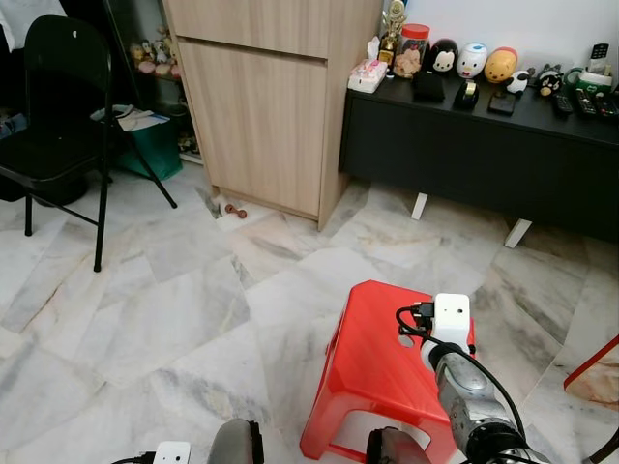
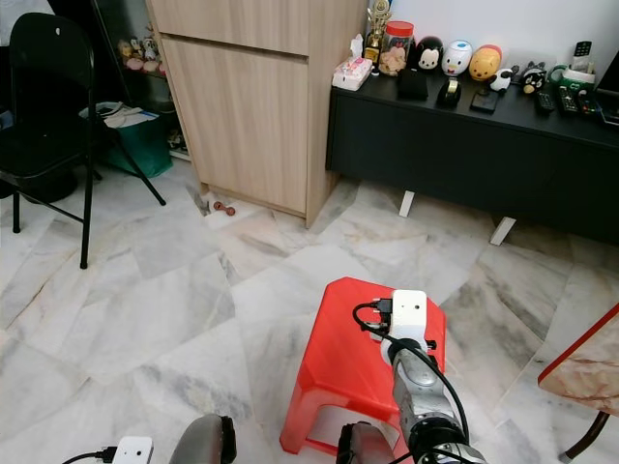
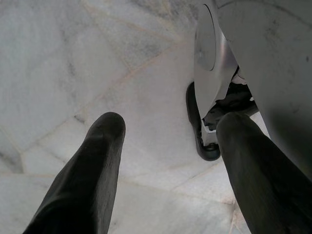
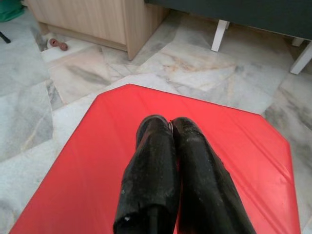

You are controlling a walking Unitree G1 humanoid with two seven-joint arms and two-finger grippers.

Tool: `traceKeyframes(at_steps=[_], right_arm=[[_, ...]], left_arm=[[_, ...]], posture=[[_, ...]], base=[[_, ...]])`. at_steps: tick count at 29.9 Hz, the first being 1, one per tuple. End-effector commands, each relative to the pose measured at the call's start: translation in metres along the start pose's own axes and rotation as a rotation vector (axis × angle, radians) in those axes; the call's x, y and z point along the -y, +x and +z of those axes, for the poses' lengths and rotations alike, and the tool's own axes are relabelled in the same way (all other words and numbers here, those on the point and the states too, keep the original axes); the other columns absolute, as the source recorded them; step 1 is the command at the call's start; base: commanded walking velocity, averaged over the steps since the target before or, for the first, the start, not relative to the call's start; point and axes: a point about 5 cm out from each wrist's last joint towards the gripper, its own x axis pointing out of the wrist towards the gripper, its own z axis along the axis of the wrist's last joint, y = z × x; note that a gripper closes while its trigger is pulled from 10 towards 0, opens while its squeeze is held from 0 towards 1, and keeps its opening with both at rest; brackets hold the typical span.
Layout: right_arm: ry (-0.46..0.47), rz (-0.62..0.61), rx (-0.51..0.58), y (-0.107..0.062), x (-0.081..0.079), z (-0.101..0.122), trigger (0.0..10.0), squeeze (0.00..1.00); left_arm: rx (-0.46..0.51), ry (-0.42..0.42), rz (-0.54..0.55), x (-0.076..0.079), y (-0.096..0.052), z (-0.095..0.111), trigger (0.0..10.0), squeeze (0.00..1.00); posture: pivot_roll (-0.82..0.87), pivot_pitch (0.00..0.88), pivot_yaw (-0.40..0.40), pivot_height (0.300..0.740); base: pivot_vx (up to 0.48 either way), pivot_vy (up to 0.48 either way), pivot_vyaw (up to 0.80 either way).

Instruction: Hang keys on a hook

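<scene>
Right pincer (image 4: 168, 129), fingers pressed together, hovers above red stool (image 1: 363, 358); left pincer (image 3: 165, 141) hangs spread. Scan slowly for hook first.

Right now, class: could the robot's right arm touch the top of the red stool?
Probably yes. The right gripper, fingers shut, hangs directly over the red stool, with nothing lying between them.

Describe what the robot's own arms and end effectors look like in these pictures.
The right arm is a silver metal tube with a white box-shaped wrist camera and a black cable looping into it. The right end effector has two long, glossy black, rounded fingers. The left end effector has the same black fingers, matte in the shade, and the left arm carries a similar small white box with a black cable.
</scene>
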Motion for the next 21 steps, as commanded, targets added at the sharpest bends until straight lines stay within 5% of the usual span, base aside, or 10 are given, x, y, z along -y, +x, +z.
traceKeyframes(at_steps=[1, 12, 21], right_arm=[[-0.001, -0.009, 0.021, 0.001, 0.001, 0.006, 10.0, 0.0], [0.014, -0.008, 0.031, 0.003, -0.001, 0.009, 10.0, 0.0], [0.02, 0.005, 0.034, 0.003, -0.007, 0.01, 10.0, 0.0]], left_arm=[[-0.02, -0.016, -0.019, 0.005, -0.001, -0.007, 10.0, 0.0], [-0.044, -0.025, -0.002, -0.01, -0.004, -0.015, 10.0, 0.0], [-0.048, -0.027, -0.009, 0.0, -0.003, -0.015, 10.0, 0.0]], posture=[[0.06, 0.018, -0.057, 0.613], [0.06, 0.026, -0.06, 0.613], [0.06, 0.03, -0.061, 0.613]], base=[[-0.266, 0.0, 0.0], [-0.373, 0.0, 0.0], [-0.37, 0.0, 0.0]])
